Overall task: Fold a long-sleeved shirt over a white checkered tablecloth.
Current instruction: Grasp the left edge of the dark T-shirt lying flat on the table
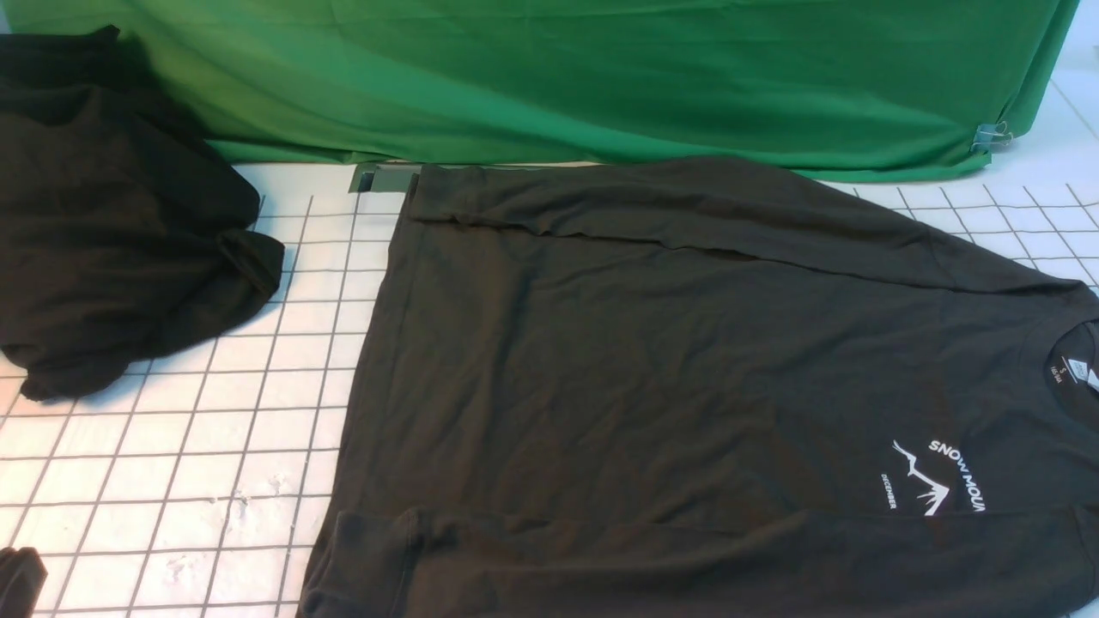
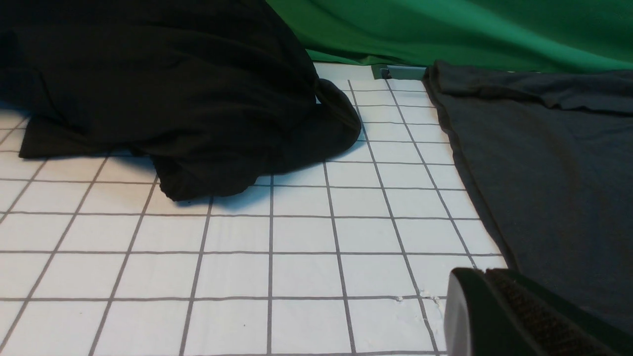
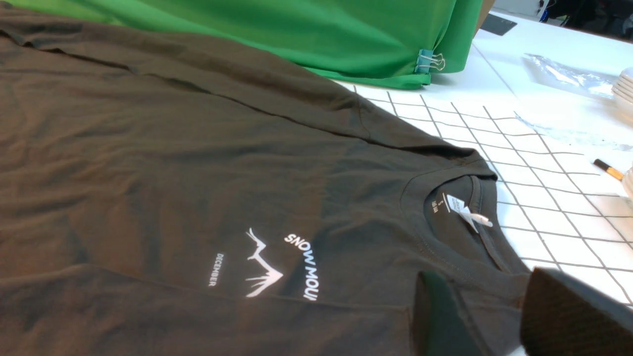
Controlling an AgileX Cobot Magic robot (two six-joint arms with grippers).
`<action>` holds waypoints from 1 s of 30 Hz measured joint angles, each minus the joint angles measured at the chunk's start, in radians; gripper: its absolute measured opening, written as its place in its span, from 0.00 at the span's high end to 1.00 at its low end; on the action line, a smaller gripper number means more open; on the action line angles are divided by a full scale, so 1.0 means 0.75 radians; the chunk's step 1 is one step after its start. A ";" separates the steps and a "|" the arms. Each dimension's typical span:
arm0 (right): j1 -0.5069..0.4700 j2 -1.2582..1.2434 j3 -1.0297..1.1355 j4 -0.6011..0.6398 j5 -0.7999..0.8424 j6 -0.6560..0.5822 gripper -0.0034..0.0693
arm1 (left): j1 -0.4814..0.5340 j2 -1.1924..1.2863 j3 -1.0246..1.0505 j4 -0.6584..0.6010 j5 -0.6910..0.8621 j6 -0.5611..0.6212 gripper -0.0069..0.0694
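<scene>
My right gripper (image 3: 487, 296) is hanging part-spread and empty, left gripper (image 2: 489, 301) closed. I'm reckoning the shirt (image 1: 687, 360) limp, best pinched at a shoulder.

1. The dark charcoal long-sleeved cotton shirt (image 1: 652, 360) lies flat, front up, with its collar to the right. The sleeves are folded in along its far and near edges. Its white mountain logo (image 1: 923, 485) and neck label (image 1: 1073, 373) show.
2. The white checkered tablecloth (image 1: 258, 429), ruled with thin dark lines, lies spread beneath it.
</scene>
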 joint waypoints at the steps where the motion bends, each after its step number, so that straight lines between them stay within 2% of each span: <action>1: 0.000 0.000 0.000 0.000 0.000 0.000 0.62 | 0.000 0.000 0.000 0.000 0.000 0.000 0.88; 15: 0.000 0.000 0.000 0.000 -0.001 0.000 0.62 | 0.000 0.000 0.000 0.000 -0.005 0.019 0.88; 19: 0.000 0.000 0.000 0.034 -0.023 0.048 0.62 | 0.000 0.000 0.001 -0.207 -0.137 -0.113 0.88; 20: 0.000 0.000 0.000 0.083 -0.045 0.110 0.62 | 0.000 0.000 0.001 -0.303 -0.175 -0.168 0.88; 22: 0.000 0.000 0.000 0.300 -0.131 0.399 0.62 | 0.000 0.000 0.001 -0.659 -0.335 -0.385 0.88; 23: 0.000 0.000 0.000 0.374 -0.164 0.531 0.62 | 0.000 0.000 0.001 -0.756 -0.374 -0.450 0.88; 25: 0.000 0.000 0.000 0.457 -0.213 0.761 0.62 | 0.000 0.000 0.001 -0.868 -0.427 -0.528 0.88; 27: 0.000 0.000 0.000 0.491 -0.235 0.886 0.62 | 0.000 0.000 0.001 -0.910 -0.455 -0.566 0.88; 30: 0.000 0.000 0.000 0.507 -0.241 0.953 0.62 | 0.000 0.000 0.001 -0.922 -0.471 -0.574 0.88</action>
